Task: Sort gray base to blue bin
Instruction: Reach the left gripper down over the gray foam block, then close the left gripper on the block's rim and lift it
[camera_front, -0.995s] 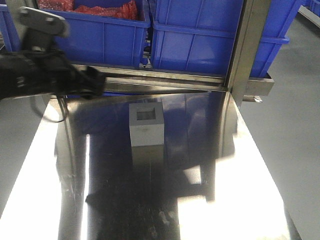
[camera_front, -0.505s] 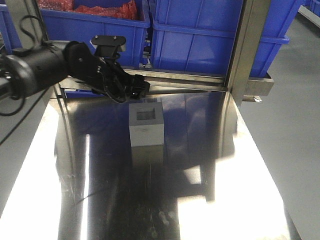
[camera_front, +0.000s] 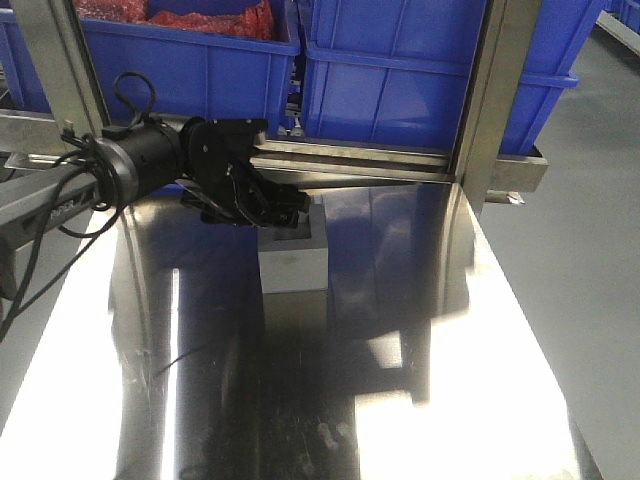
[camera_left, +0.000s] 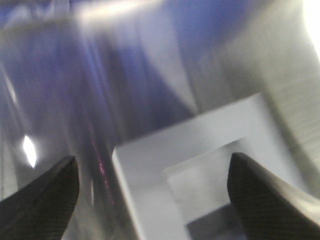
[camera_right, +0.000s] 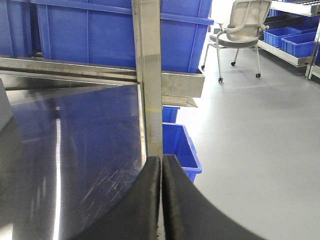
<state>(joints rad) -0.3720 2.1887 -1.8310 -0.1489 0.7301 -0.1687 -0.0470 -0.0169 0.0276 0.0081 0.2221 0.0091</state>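
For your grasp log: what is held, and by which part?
Nothing: left claw open over the matte gray boxy block; right claw shut, empty.

A warehouse or factory sorting floor. Beyond the left gripper (camera_front: 285, 212), big blue bins (camera_front: 400, 90) sit on a steel rack (camera_front: 485, 120) behind a polished steel table (camera_front: 450, 330). Right of the right gripper (camera_right: 161, 167) there is bare gray floor (camera_right: 250, 140), smaller bins (camera_right: 297, 42) on shelving, and an office chair (camera_right: 244, 22).

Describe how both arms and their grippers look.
The left arm is a gray, rounded tube with loose black cables looping off it. The left gripper has black, tapered, finely cross-hatched fingers. The right gripper has smooth, matte black, curved fingers; its arm is out of view.
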